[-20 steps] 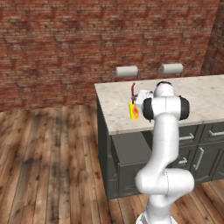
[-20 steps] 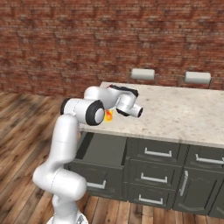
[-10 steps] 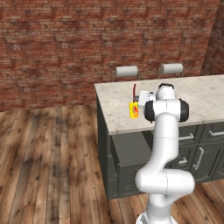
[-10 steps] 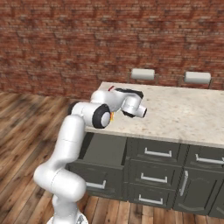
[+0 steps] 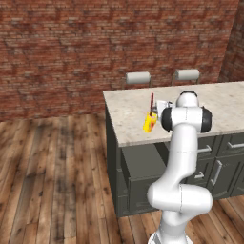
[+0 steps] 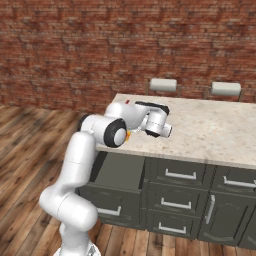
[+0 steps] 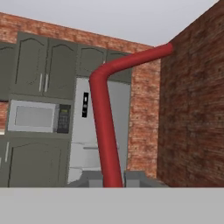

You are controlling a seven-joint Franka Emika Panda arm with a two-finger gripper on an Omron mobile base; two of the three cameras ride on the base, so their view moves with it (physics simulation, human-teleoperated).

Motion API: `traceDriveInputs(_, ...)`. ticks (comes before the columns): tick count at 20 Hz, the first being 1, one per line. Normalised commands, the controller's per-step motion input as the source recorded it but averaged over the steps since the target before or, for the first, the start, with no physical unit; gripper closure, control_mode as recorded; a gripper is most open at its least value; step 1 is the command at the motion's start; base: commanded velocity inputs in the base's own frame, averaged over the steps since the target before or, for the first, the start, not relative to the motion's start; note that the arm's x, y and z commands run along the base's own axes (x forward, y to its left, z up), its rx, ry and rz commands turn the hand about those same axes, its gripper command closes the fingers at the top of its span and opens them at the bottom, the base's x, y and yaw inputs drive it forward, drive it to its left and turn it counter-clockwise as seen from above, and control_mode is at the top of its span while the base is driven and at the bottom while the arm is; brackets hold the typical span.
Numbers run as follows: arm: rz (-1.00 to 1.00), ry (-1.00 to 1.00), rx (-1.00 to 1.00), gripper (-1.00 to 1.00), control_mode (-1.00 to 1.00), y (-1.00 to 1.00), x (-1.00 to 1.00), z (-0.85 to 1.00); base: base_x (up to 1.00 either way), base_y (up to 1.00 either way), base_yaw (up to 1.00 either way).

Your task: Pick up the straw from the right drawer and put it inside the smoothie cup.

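The yellow smoothie cup (image 5: 149,123) leans to the right on the stone counter near its front left corner. The red straw (image 5: 152,102) rises upright straight above the cup, and its lower end reaches the cup's mouth. My gripper (image 5: 156,106) is shut on the straw from the right, partly hidden by my elbow. In the hand view the straw (image 7: 106,131) climbs from between the finger tips of the gripper (image 7: 113,178) and bends off to the upper right. The right drawer (image 6: 116,172) hangs open below the counter edge. A sliver of the cup (image 6: 128,134) peeks out behind my arm.
The island counter (image 5: 127,113) runs off to the right, with two stools (image 5: 138,77) behind it against the brick wall. Shut drawers and doors (image 6: 177,175) line its front. Wooden floor lies to the left.
My elbow has swung round and the hand has shifted slightly over the cup with the straw still upright in its grip.
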Motion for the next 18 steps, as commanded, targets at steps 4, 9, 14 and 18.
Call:
traceDriveInputs(4,0.05,0.0,0.0,1.0,-1.0,0.0,-0.18,-0.01,0.0,0.0,0.0)
traceDriveInputs(9,0.05,-0.02,0.0,1.0,-1.0,0.0,-0.04,-0.07,0.0,0.0,0.0)
traceDriveInputs(14,0.05,-0.02,0.0,1.0,-1.0,0.0,0.0,-0.07,0.0,0.0,0.0)
traceDriveInputs(18,0.05,-0.01,0.0,-1.0,-1.0,0.0,0.0,-0.04,0.0,0.0,0.0)
